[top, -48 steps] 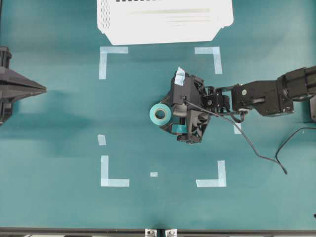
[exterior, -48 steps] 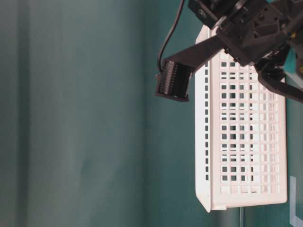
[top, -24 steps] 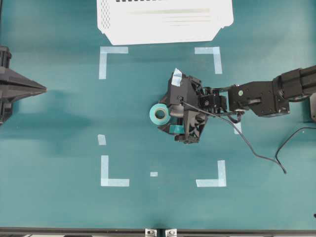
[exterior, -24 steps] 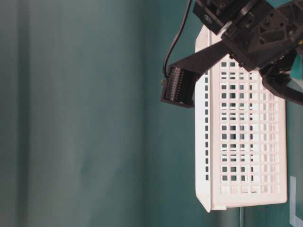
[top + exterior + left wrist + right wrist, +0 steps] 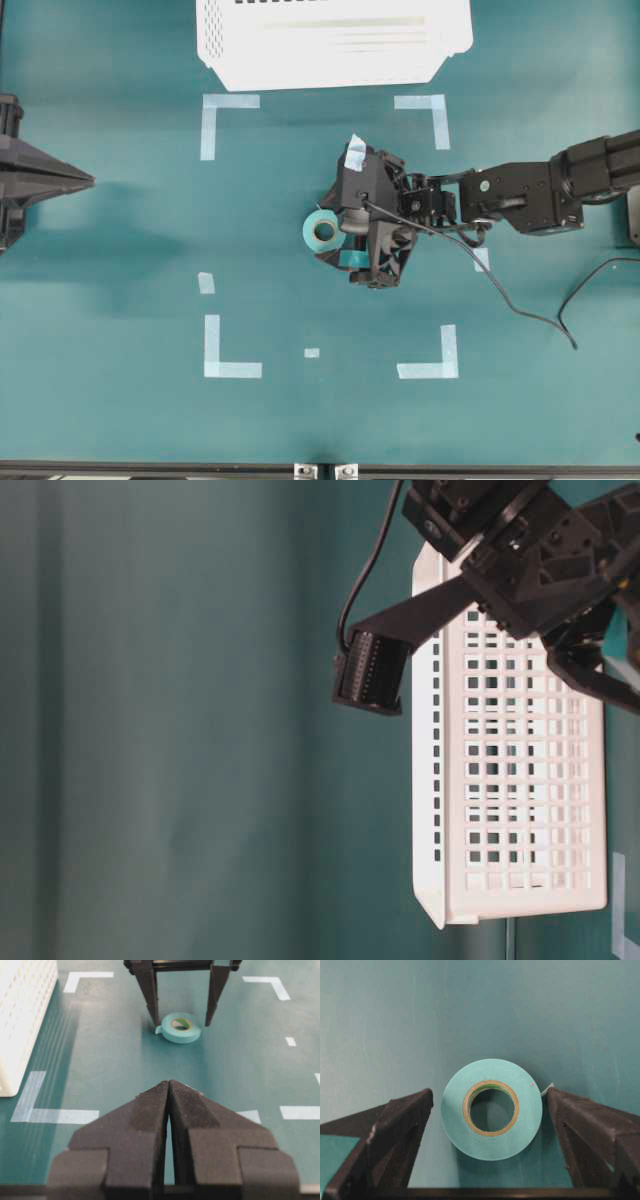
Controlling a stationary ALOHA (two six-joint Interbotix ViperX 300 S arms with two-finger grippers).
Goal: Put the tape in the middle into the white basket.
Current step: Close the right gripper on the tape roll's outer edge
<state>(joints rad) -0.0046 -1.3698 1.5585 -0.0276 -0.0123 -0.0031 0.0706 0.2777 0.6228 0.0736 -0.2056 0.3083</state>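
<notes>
From overhead my right claw [image 5: 333, 228] hides part of the tape [image 5: 319, 230]. The roll lies flat mid-bench [image 5: 120, 250], hole up, between spread fingers; left claw [image 5: 169, 1105] pressed together.

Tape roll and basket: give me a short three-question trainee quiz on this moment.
1. True or false: the tape already lies in the white basket.
2. In the right wrist view, where is the tape relative to the right hand? A) between its open fingers B) outside them C) lifted off the table
3. Fill in: the left hand is ____.

Key: 1 false, it lies flat on the table; 2 A; 3 shut.
</notes>
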